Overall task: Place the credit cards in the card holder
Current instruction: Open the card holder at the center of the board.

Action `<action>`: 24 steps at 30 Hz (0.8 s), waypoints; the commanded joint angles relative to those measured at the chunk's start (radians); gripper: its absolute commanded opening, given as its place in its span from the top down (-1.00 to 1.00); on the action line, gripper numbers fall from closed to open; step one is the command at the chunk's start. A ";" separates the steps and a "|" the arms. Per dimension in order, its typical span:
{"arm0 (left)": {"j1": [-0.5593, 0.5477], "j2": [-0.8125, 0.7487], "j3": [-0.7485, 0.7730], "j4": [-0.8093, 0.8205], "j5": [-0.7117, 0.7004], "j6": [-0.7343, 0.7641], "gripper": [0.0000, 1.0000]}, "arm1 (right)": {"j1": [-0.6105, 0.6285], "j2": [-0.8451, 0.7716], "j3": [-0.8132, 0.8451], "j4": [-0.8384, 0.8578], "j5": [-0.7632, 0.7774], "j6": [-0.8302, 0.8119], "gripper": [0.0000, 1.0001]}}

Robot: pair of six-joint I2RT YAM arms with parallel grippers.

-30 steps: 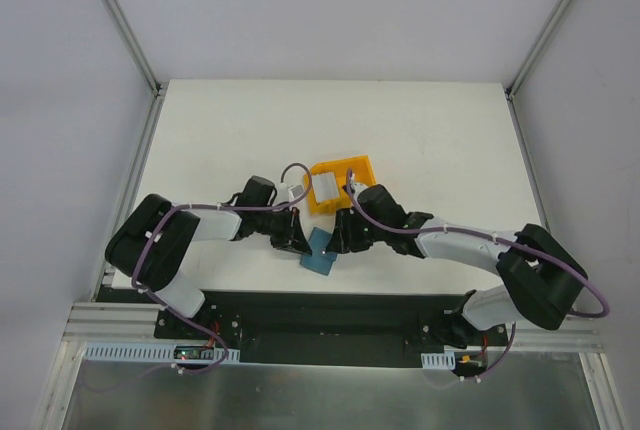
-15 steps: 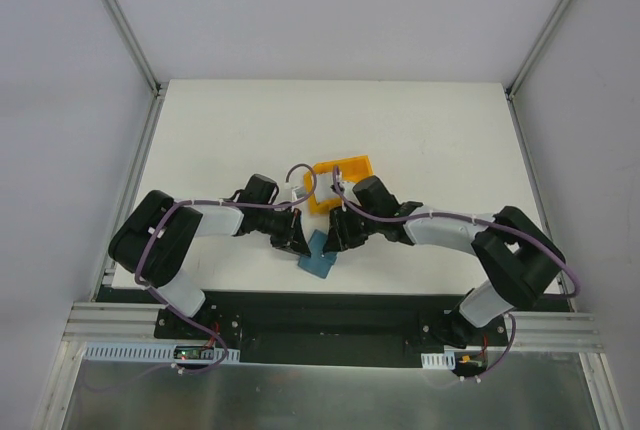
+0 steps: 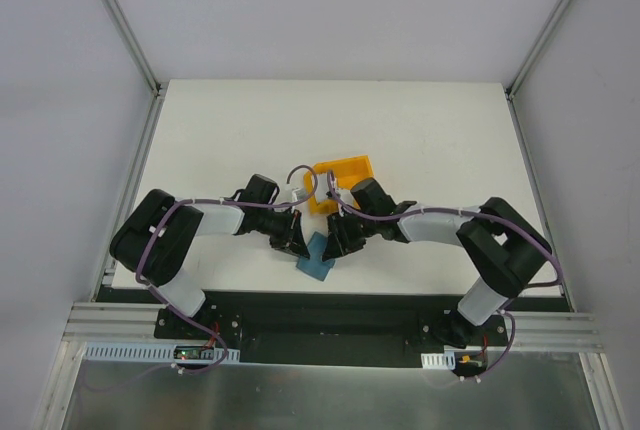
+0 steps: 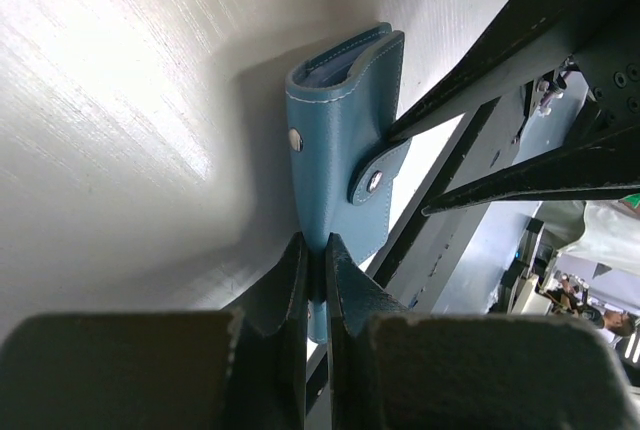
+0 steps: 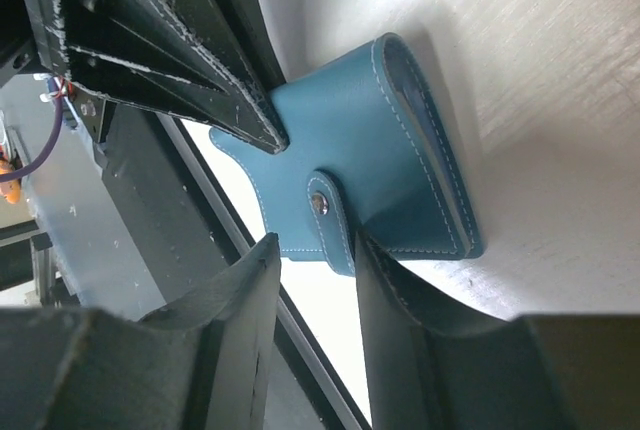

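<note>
the left gripper (image 4: 316, 268) is pinched almost closed on one edge of the card holder (image 4: 345, 150), whose folded end rests on the table (image 4: 120, 100). the right gripper (image 5: 318, 285) is partly open, its fingers straddling the snap tab (image 5: 330, 225) at the holder's opposite edge.

Brightly, evenly lit from overhead; sharp in the top view. Glares white across the table (image 4: 100, 80), shadows softly beside the wallet (image 4: 340, 160), blurs at the near fingers (image 4: 285, 300).
</note>
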 commanded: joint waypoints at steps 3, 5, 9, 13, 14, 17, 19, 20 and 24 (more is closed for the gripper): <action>-0.009 0.007 0.026 0.009 -0.037 -0.002 1.00 | 0.011 0.049 0.014 0.035 -0.119 -0.005 0.25; -0.009 0.004 0.026 0.017 -0.049 -0.018 1.00 | 0.019 0.059 0.022 0.036 -0.128 -0.005 0.29; -0.009 -0.003 0.023 0.034 -0.063 -0.038 1.00 | 0.034 0.093 0.040 0.038 -0.141 -0.006 0.42; -0.007 -0.011 0.011 0.041 -0.127 -0.085 1.00 | 0.043 0.093 0.040 0.043 -0.136 -0.009 0.75; -0.007 -0.013 0.008 0.045 -0.144 -0.099 1.00 | 0.045 0.089 0.034 0.044 -0.133 -0.014 0.89; -0.005 -0.028 -0.012 0.043 -0.239 -0.151 1.00 | 0.051 0.049 0.000 0.067 -0.142 -0.037 0.99; 0.001 -0.040 -0.027 0.045 -0.307 -0.192 1.00 | 0.053 0.018 -0.027 0.087 -0.168 -0.052 0.99; 0.005 -0.045 -0.035 0.045 -0.351 -0.219 1.00 | 0.054 0.004 -0.042 0.090 -0.174 -0.061 0.99; 0.019 -0.048 -0.050 0.034 -0.423 -0.256 1.00 | 0.054 -0.032 -0.089 0.093 -0.225 -0.094 0.99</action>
